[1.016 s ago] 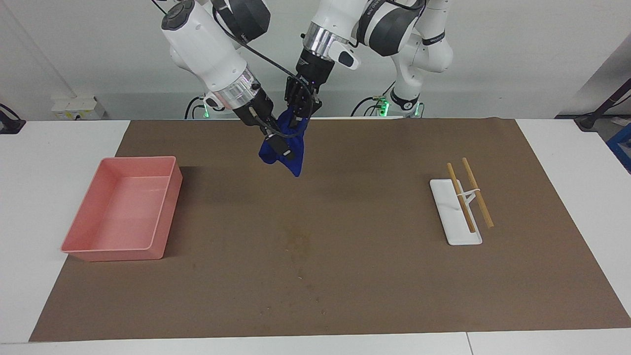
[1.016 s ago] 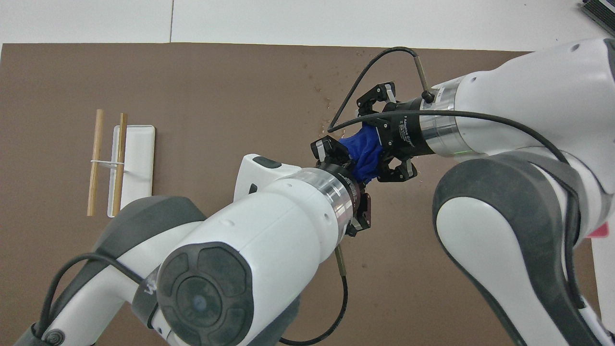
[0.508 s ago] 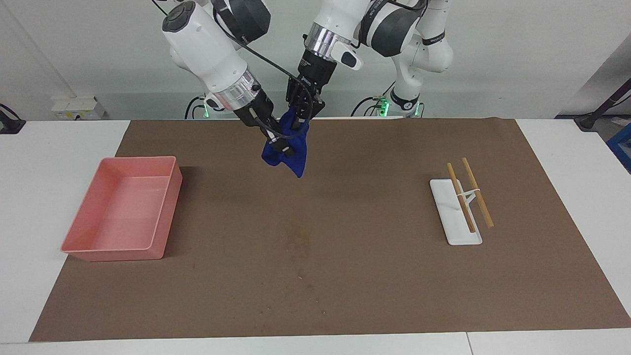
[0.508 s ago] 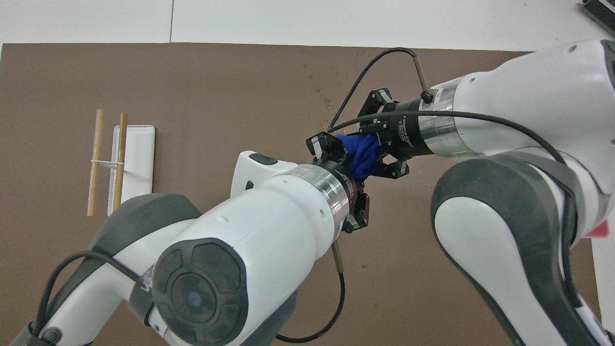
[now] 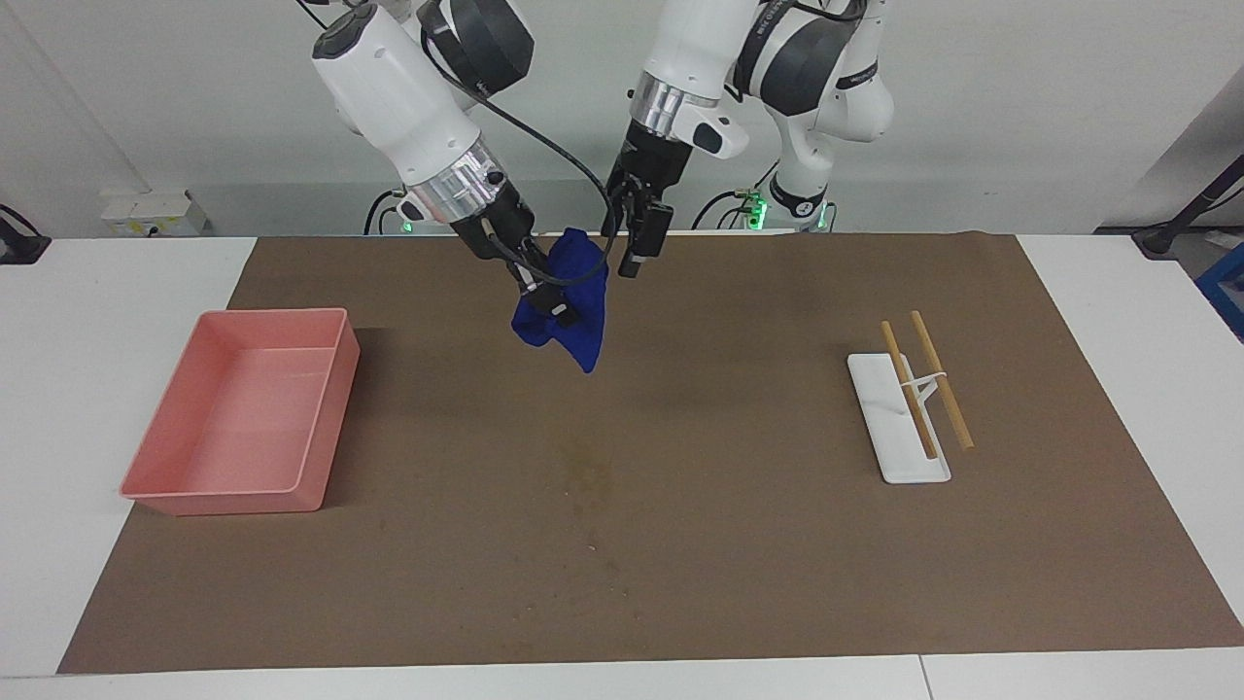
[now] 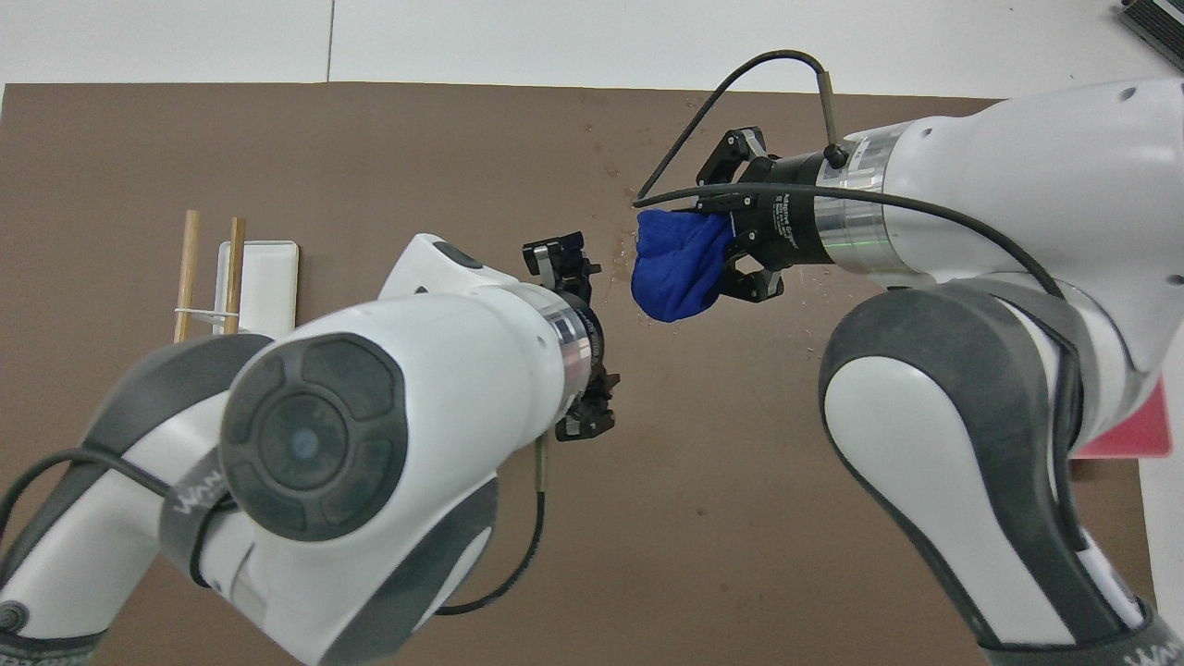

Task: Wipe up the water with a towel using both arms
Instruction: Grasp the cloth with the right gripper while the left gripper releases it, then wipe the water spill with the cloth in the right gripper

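Observation:
The blue towel [image 5: 573,306] hangs bunched from my right gripper [image 5: 546,295], which is shut on it, up in the air over the brown mat's middle. In the overhead view the towel [image 6: 680,265] sticks out of the right gripper [image 6: 735,250]. My left gripper [image 5: 634,251] is open and empty, in the air just beside the towel toward the left arm's end, not touching it. The water [image 5: 588,478] is a faint dark smear with specks on the mat, farther from the robots than the towel.
A pink tray [image 5: 326,418] stands on the mat toward the right arm's end. A white rack with two wooden sticks [image 5: 899,428] stands toward the left arm's end and also shows in the overhead view [image 6: 264,305]. The brown mat [image 5: 777,544] covers the table's middle.
My left gripper has let go of the towel, opened and drawn away toward its own end. The towel now hangs from the right gripper alone.

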`<state>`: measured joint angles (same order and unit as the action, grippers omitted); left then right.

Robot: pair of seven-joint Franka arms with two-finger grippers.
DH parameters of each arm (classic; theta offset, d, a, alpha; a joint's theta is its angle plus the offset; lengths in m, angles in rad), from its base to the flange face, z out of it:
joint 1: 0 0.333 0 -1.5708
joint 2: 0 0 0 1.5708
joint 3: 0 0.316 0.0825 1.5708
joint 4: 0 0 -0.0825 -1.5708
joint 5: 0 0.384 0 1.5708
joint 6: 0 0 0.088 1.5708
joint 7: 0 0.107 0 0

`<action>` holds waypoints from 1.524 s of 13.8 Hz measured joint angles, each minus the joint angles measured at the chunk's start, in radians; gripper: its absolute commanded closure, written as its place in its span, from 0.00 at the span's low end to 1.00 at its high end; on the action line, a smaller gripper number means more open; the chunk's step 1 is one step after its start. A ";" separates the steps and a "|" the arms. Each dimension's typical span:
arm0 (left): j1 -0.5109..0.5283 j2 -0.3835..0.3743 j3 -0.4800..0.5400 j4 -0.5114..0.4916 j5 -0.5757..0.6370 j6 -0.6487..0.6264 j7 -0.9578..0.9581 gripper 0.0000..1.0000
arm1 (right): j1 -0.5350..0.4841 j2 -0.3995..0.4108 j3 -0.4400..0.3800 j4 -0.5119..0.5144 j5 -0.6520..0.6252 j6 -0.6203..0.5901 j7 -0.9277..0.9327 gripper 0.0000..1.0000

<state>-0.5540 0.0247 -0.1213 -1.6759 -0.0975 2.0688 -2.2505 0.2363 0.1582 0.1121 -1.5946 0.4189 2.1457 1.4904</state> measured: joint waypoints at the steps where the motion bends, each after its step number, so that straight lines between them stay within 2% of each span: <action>1: 0.030 -0.007 0.003 0.004 -0.001 -0.064 0.086 0.00 | 0.000 0.033 0.000 0.001 -0.020 0.047 0.000 1.00; 3: 0.100 -0.027 0.006 0.009 -0.001 -0.197 0.274 0.00 | 0.004 0.125 0.001 0.016 -0.045 0.162 -0.013 1.00; 6: 0.234 -0.063 0.012 0.013 -0.001 -0.406 0.654 0.00 | 0.006 0.282 0.001 0.081 -0.051 0.321 -0.070 1.00; 9: 0.363 -0.084 0.025 0.034 -0.001 -0.531 1.055 0.00 | 0.007 0.410 0.002 0.148 -0.052 0.416 -0.153 1.00; 15: 0.593 -0.088 0.038 0.039 0.000 -0.560 1.705 0.00 | 0.038 0.691 0.003 0.369 -0.092 0.529 -0.293 1.00; 17: 0.622 -0.088 0.039 0.038 0.019 -0.560 1.839 0.00 | 0.044 0.729 0.003 0.392 -0.095 0.531 -0.316 1.00; 21: 0.622 -0.088 0.026 0.032 0.073 -0.560 2.004 0.00 | 0.055 0.732 0.003 0.355 -0.096 0.525 -0.316 1.00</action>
<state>0.0677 -0.0633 -0.0957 -1.6443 -0.0241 1.5092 -0.2465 0.2917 0.8905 0.1155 -1.2395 0.3230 2.6712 1.1742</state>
